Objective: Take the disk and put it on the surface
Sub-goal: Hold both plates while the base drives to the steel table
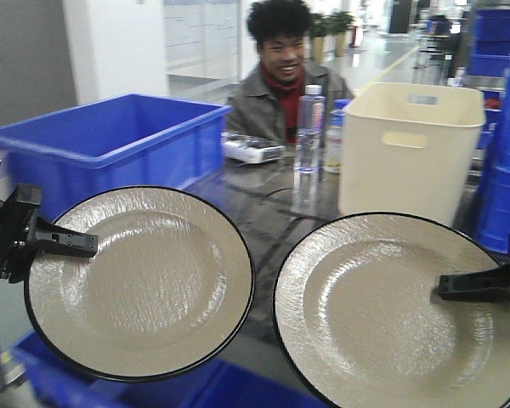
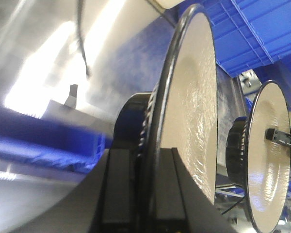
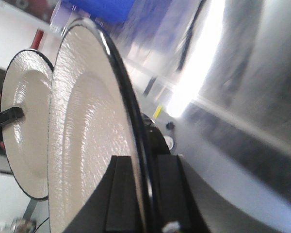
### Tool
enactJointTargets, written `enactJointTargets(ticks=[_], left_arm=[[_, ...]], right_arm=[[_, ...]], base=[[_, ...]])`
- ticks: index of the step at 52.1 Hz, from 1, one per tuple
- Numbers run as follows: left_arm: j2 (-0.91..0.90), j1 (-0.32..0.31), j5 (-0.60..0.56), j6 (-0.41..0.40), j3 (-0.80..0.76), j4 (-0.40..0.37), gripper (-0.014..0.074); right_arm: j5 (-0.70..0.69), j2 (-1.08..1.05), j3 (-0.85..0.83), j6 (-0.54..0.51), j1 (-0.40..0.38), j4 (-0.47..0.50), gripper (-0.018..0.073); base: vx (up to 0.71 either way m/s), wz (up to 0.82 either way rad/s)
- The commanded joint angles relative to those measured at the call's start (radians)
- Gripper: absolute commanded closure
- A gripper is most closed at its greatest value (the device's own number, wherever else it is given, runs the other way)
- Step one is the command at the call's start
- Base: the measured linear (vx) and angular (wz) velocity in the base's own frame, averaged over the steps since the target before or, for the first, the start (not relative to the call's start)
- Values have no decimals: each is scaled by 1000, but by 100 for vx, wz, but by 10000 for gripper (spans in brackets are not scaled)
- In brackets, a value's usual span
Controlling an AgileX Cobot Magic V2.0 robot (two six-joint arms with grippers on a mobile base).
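Arms extended inward from both sides. Left hand (image 1: 68, 243) clamped on left disk (image 1: 144, 285) rim; right hand (image 1: 469, 285) clamped on right disk (image 1: 374, 319) rim. Disks apart.

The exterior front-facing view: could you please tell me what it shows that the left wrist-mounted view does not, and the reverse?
Only the front view shows the seated man, the water bottle, the cream bin and the left plate face-on. Only the left wrist view shows that plate edge-on with its black underside, its rim clamped between the two fingers of the left gripper. Both views show the left plate, the right plate with the right gripper on its rim, and blue crates.
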Motion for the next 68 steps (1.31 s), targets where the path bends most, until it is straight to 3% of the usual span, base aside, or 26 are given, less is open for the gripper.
enactJointTargets(ticks=[1,40,68], left_arm=[[-48,-1,35,-15,-29,-146,598],[-46,-1,29,-15,-29,-146,598],[-46,-1,30,-15,-29,-146,598]], right_arm=[[86,-35,-30,2,-2,131,568],[86,-35,-30,2,-2,131,568],[86,-35,-30,2,-2,131,568]], base=[[37,-55],[27,-57],[4,-11]])
